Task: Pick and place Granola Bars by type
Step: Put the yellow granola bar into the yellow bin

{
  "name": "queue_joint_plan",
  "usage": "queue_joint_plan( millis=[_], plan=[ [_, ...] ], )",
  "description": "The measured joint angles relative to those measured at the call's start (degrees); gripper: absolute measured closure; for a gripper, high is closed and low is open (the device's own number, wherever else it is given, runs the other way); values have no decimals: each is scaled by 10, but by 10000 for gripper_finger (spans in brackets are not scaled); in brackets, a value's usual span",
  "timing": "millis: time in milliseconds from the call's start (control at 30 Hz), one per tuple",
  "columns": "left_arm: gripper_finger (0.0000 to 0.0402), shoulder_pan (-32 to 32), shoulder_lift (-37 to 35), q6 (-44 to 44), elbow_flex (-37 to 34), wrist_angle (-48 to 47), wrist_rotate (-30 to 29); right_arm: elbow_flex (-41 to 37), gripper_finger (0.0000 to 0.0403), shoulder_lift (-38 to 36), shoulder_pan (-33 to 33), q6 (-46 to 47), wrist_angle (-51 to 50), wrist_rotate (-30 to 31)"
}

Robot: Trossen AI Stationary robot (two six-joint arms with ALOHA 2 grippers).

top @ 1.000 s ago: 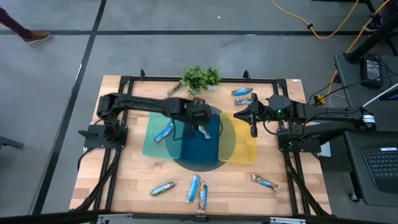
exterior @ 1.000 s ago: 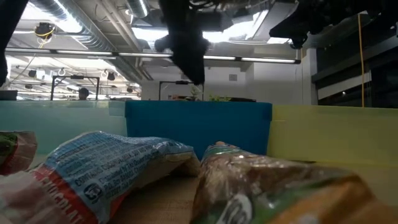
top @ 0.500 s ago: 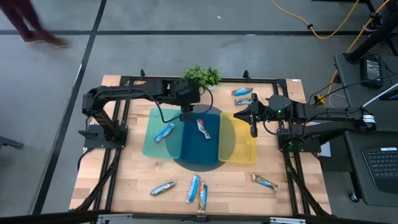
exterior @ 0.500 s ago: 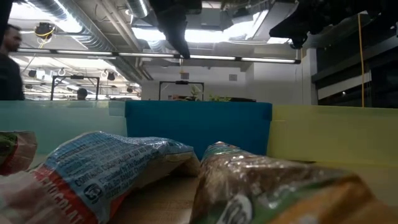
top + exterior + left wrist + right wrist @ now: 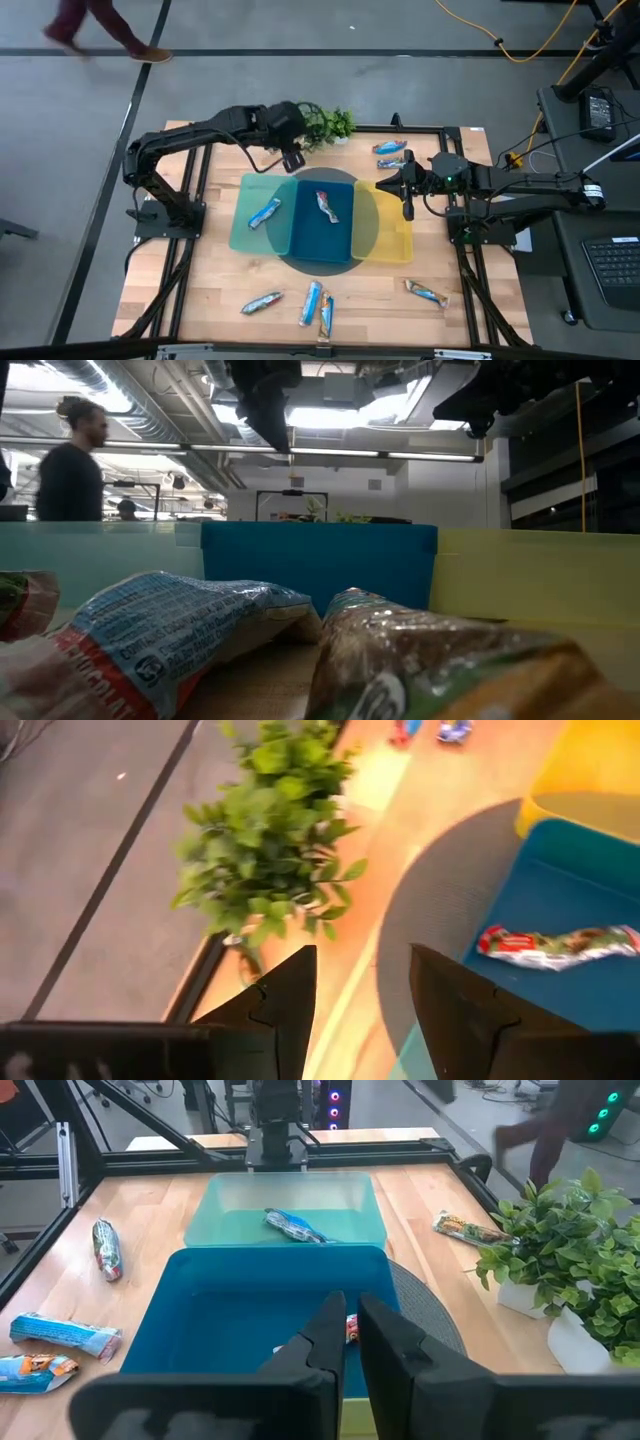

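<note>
Three trays stand side by side mid-table: teal (image 5: 255,215), blue (image 5: 322,235) and yellow (image 5: 390,235). One granola bar (image 5: 325,205) lies flat in the blue tray, also in the left wrist view (image 5: 560,945). A blue-wrapped bar (image 5: 265,212) lies in the teal tray. My left gripper (image 5: 291,158) is open and empty (image 5: 360,990), above the table just beyond the teal tray's far edge, beside the potted plant (image 5: 325,125). My right gripper (image 5: 407,205) is shut and empty (image 5: 350,1330), hovering over the yellow tray's far part.
Two bars (image 5: 390,155) lie at the far right by the frame. Several more lie near the front edge: one (image 5: 262,302), a pair (image 5: 318,306) and one (image 5: 427,292). A round grey mat (image 5: 320,262) lies under the trays. A person (image 5: 75,465) walks behind the table.
My left gripper has drawn back from over the blue tray, going up and toward the table's far-left, and now stands beside the plant. The bar stays lying in the blue tray. A person has walked across the room behind.
</note>
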Motion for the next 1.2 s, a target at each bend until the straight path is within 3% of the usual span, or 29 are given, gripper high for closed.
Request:
queue_joint_plan(
  millis=[400, 667, 900, 1200],
  plan=[
    [248, 95, -22, 18, 0, -26, 4, 0, 368, 0, 0, 2, 0, 0],
    [240, 177, -3, 54, 0, -28, 71, 0, 368, 0, 0, 2, 1, 1],
    [225, 218, 53, 86, -2, -25, 107, 0, 368, 0, 0, 1, 2, 1],
    [188, 236, 146, 116, -2, -28, 111, 0, 368, 0, 0, 2, 1, 1]
  ],
)
